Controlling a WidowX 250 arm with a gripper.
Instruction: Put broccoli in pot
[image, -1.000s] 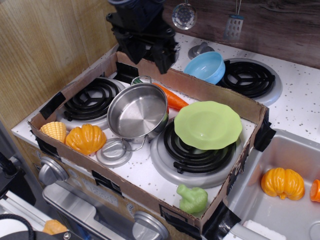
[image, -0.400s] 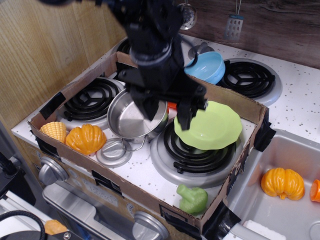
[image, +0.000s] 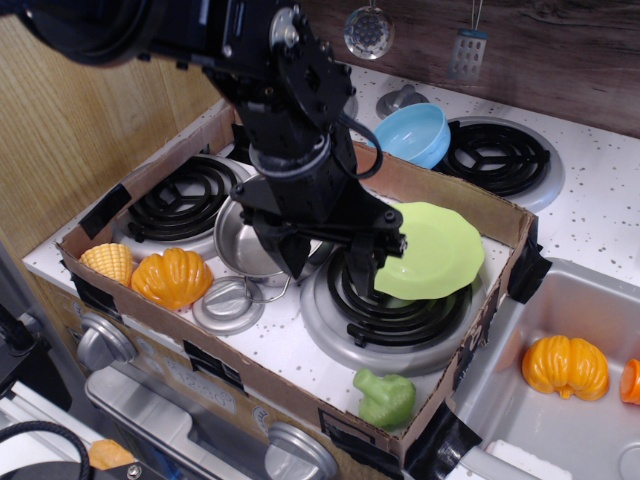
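Note:
The light-green toy broccoli (image: 385, 397) lies on the white stove top at the front right corner of the cardboard box. The shiny steel pot (image: 240, 247) stands left of centre and is mostly hidden behind my arm. My black gripper (image: 335, 268) hangs open and empty over the front right burner (image: 390, 315), between the pot and the green plate (image: 435, 252). It is well above and to the left of the broccoli. The two fingers point down with a wide gap.
A cardboard box wall (image: 250, 385) rings the stove top. An orange squash (image: 172, 277), a corn cob (image: 108, 262) and a pot lid (image: 228, 304) lie at the front left. A blue bowl (image: 412, 133) sits behind the box. A sink (image: 560, 400) with an orange pumpkin (image: 566, 366) is at right.
My arm has come down from the back of the stove toward the front right, now covering the pot and the carrot. The broccoli, the plate and the pot have not moved.

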